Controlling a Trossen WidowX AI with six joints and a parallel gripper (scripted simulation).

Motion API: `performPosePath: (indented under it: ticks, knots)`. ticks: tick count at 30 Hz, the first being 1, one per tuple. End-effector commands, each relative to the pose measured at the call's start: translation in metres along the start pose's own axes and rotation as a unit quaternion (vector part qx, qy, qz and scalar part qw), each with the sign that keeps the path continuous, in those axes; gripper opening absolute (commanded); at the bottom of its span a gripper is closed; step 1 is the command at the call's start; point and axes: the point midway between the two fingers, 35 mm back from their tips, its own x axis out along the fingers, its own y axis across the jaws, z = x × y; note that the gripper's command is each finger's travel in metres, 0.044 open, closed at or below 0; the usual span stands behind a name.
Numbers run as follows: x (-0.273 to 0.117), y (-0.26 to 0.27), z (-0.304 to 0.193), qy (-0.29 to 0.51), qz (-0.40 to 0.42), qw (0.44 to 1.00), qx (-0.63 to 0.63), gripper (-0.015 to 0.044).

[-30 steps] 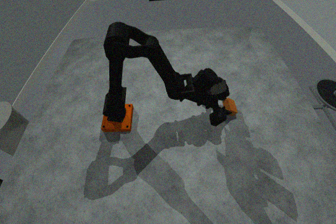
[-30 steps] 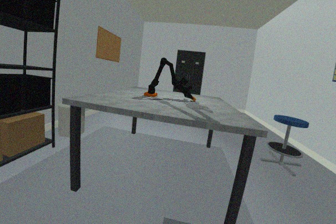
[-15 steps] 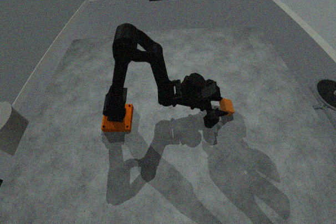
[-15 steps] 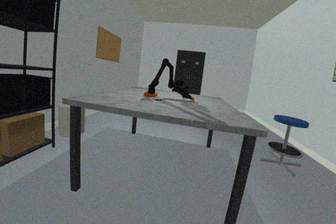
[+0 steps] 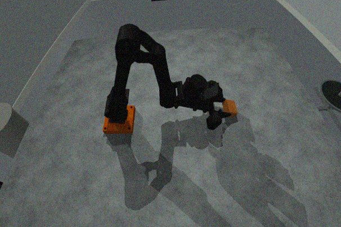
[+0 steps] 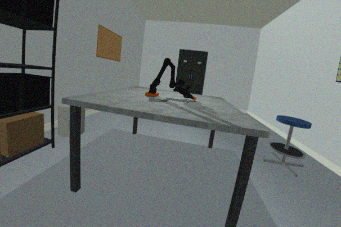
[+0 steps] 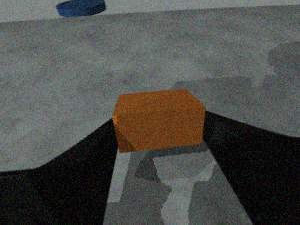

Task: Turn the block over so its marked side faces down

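Observation:
An orange block [image 5: 230, 107] [image 6: 194, 98] [image 7: 159, 120] sits between my two black fingers, low over the grey table [image 5: 199, 181] [image 6: 119, 104] [image 7: 60, 93]. My gripper [image 5: 223, 109] [image 7: 157, 118] is shut on the block, with the wrist laid nearly level, pointing to the right. In the wrist view the block's visible faces are plain orange; I see no mark on them. Whether the block touches the table I cannot tell.
The arm's orange base [image 5: 119, 123] [image 6: 151, 94] stands on the table to the left of the block. A blue stool [image 6: 293, 121] [image 7: 81, 6] stands on the floor beyond the table's right edge. A black shelf [image 6: 25, 67] stands at the far left.

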Motion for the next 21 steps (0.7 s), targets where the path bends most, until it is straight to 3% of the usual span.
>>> performPosePath:
  ticks: [1,15,21]
  knots:
    - [-0.0001,0.0007,0.0004,-0.002,0.002,1.0,-0.002,0.0079]
    - [-0.0001,0.0007,0.0004,-0.002,0.002,1.0,-0.002,0.044]
    - [-0.0001,0.0007,0.0004,-0.002,0.002,1.0,-0.002,0.044]
